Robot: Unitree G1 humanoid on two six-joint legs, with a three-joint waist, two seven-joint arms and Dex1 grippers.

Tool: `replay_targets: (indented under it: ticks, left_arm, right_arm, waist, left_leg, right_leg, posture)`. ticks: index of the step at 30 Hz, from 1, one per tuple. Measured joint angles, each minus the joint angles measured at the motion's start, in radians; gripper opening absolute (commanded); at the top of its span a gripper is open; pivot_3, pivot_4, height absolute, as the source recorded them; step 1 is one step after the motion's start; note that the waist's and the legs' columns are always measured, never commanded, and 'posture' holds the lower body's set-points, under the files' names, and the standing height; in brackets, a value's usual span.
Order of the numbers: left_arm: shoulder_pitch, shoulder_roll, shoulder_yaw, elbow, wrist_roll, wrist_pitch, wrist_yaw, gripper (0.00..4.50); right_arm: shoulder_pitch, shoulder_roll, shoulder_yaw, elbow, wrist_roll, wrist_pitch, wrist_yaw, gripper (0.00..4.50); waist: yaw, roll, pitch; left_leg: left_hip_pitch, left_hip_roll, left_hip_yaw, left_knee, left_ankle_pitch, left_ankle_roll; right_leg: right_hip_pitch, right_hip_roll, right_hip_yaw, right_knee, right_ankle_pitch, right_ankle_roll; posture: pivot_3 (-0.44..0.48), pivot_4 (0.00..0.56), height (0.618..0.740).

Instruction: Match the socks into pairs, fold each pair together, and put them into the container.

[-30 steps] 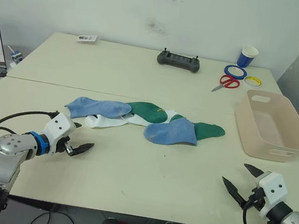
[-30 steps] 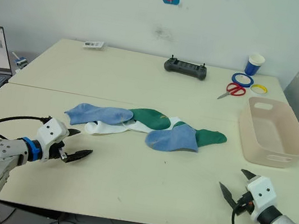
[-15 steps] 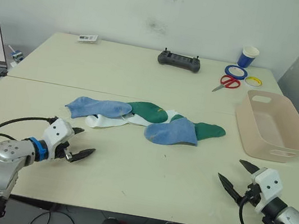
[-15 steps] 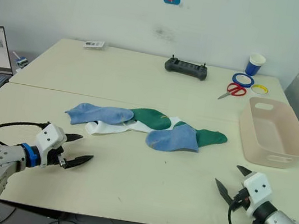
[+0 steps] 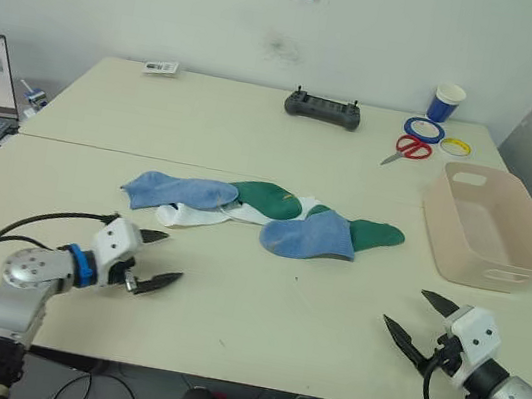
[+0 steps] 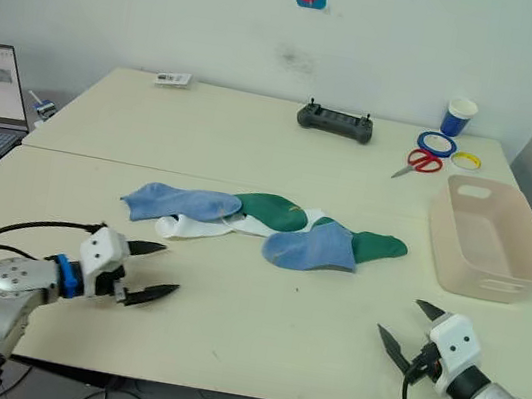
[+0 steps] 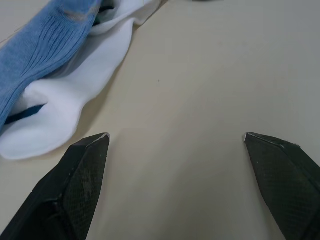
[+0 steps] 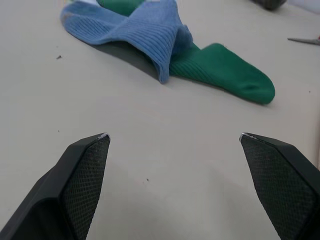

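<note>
Cream tabletop, socks (image 5: 261, 217) heaped mid-table, nothing sorted yet.

Head view: over the last second the left gripper (image 5: 157, 258) has crept toward the pile's 8 o'clock, the right gripper (image 5: 421, 320) has drifted left; both spread, empty. The smooth pink bin (image 5: 489, 227) sits empty at the heap's 3 o'clock. Left wrist: a soft white sock (image 7: 75, 105) under ribbed blue, likely first pick. Right wrist: ribbed blue sock (image 8: 135, 32) draped over green sock (image 8: 225, 72).

I see light blue socks (image 5: 178, 190), dark green socks (image 5: 264, 197) and a white sock (image 7: 75, 100) with a dark blue cuff stripe on the cream table (image 5: 227, 315). The bin (image 5: 489, 227) is beige-pink, the scissors (image 5: 408, 148) red-handled, the cup (image 5: 446, 103) blue and white.
</note>
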Motion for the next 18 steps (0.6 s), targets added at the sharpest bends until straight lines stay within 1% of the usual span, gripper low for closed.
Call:
replay_targets:
  ticks: [4,7,10,12,15,18]
  left_arm:
    - [-0.066,-0.054,-0.087,-0.052,0.045,-0.016,0.005,4.5]
    - [-0.134,-0.087,-0.148,-0.036,0.129,-0.066,0.04,4.5]
    - [-0.251,-0.151,-0.201,0.064,0.216,-0.081,0.103,4.5]
    - [-0.343,-0.187,-0.242,0.132,0.278,-0.09,0.139,4.5]
    - [-0.433,-0.214,-0.288,0.203,0.343,-0.137,0.167,4.5]
    - [-0.485,-0.242,-0.318,0.283,0.385,-0.163,0.191,4.5]
  right_arm:
    - [0.002,0.001,0.009,-0.083,0.006,0.05,-0.019,4.48]
    - [0.009,-0.008,0.021,-0.133,0.004,0.094,-0.027,4.48]
    - [0.016,-0.053,0.044,-0.196,-0.005,0.141,-0.018,4.48]
    - [-0.002,-0.06,0.053,-0.24,-0.001,0.18,-0.021,4.48]
    - [-0.03,-0.059,0.062,-0.286,0.004,0.221,-0.037,4.48]
    - [-0.042,-0.055,0.066,-0.296,0.006,0.249,-0.052,4.48]
  waist:
    - [-0.001,-0.001,0.0]
    - [0.0,-0.001,0.0]
    - [-0.001,-0.001,0.0]
    - [0.0,-0.001,0.0]
    - [-0.006,-0.002,-0.001]
    - [-0.005,-0.002,0.0]
  left_leg:
    - [0.0,0.0,-0.001,0.0,0.0,0.0]
    - [0.0,0.0,-0.001,0.0,0.0,0.0]
    - [0.0,0.0,-0.001,0.002,0.0,0.0]
    - [-0.002,0.0,-0.002,0.003,0.0,0.0]
    - [-0.002,0.0,-0.002,0.003,0.0,0.0]
    - [-0.002,0.0,-0.002,0.003,0.0,0.0]
  right_leg:
    - [0.0,0.001,0.0,0.0,0.0,0.0]
    - [0.0,0.001,0.0,0.0,0.0,0.0]
    - [0.0,0.001,0.0,0.0,0.001,0.001]
    - [0.0,0.002,0.0,0.0,0.001,0.002]
    - [0.0,0.002,0.0,-0.001,0.001,0.002]
    - [0.0,0.002,0.0,-0.001,0.001,0.002]
  posture:
    - [0.0,0.15,0.74]
    - [0.0,0.15,0.74]
    - [0.0,0.15,0.74]
    - [0.0,0.15,0.74]
    - [0.0,0.15,0.74]
    - [0.0,0.15,0.74]
